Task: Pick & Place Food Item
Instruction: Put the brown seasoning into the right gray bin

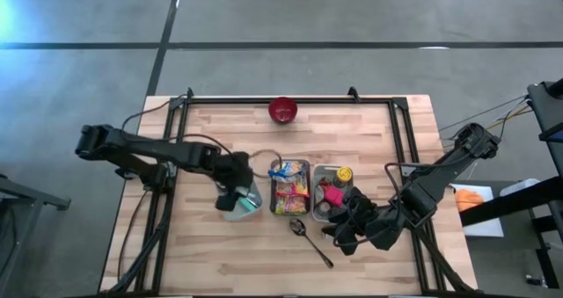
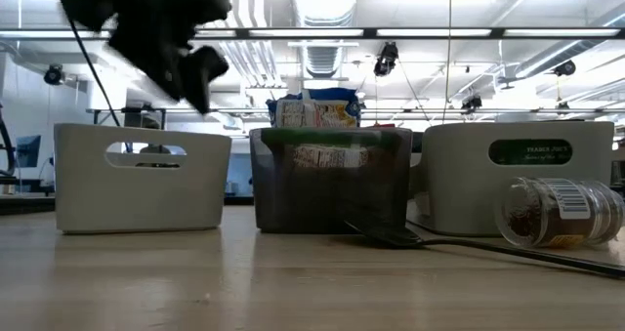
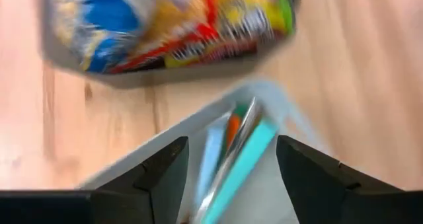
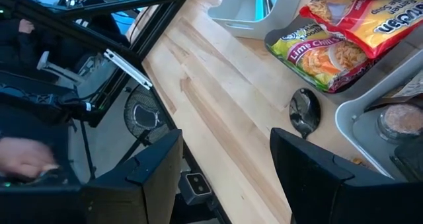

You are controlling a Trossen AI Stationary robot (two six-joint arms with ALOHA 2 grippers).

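Observation:
A flat teal-and-orange packet (image 3: 239, 159) stands on edge inside the white bin (image 1: 244, 201) at the left of a row of three bins. My left gripper (image 3: 231, 145) hangs open above this bin, its fingers to either side of the packet and clear of it; in the low view it (image 2: 190, 72) is just above the bin's rim (image 2: 142, 128). The middle bin (image 1: 291, 189) holds bright snack packets (image 3: 165, 19). My right gripper (image 4: 226, 145) stands open and holds nothing, near the table's front right, beside the spoon (image 4: 304, 112).
A red bowl (image 1: 282, 111) sits at the far edge. The right-hand bin (image 1: 332, 191) holds several small items. A spoon (image 1: 310, 237) lies in front of the bins, and a spice jar (image 2: 562, 212) lies on its side near the right bin. Bare wood lies at the left and front.

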